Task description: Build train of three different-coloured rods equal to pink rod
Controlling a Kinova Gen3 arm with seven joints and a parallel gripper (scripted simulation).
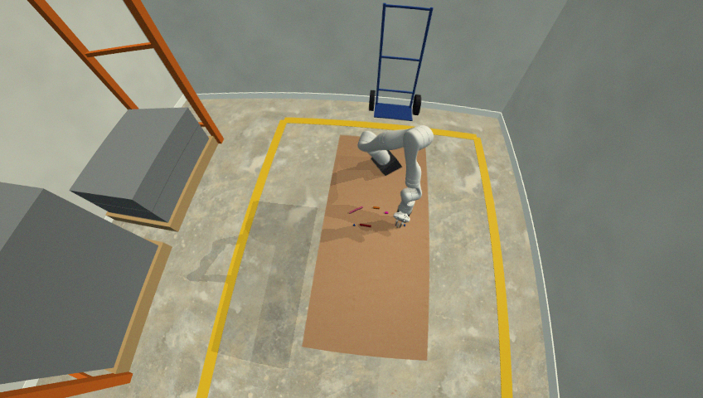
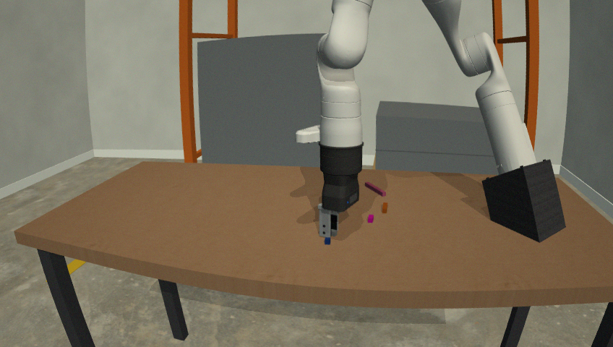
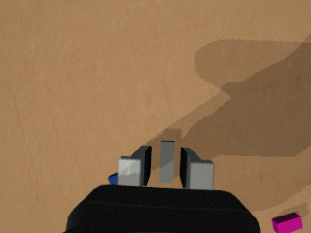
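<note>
My gripper (image 1: 398, 225) (image 2: 328, 234) (image 3: 165, 160) is open, low over the table. A grey rod (image 3: 167, 161) lies between its fingers in the wrist view, touching neither finger. A blue rod (image 1: 404, 225) (image 2: 327, 241) (image 3: 113, 180) lies just beside one finger. A magenta rod (image 1: 385, 212) (image 2: 370, 218) (image 3: 288, 223) and an orange rod (image 1: 375, 207) (image 2: 384, 207) lie apart from each other. The pink rod (image 1: 356, 210) (image 2: 374, 189) lies aslant. A dark red rod (image 1: 365, 225) and a second blue rod (image 1: 354, 225) lie near each other; the arm hides them in the exterior view.
The brown table (image 1: 367, 305) (image 2: 172, 241) carries the arm's black base (image 1: 390, 165) (image 2: 523, 199). The magenta, orange and pink rods lie on the base's side of the gripper. Grey boxes, orange racks and a blue hand truck (image 1: 393, 111) stand off the table.
</note>
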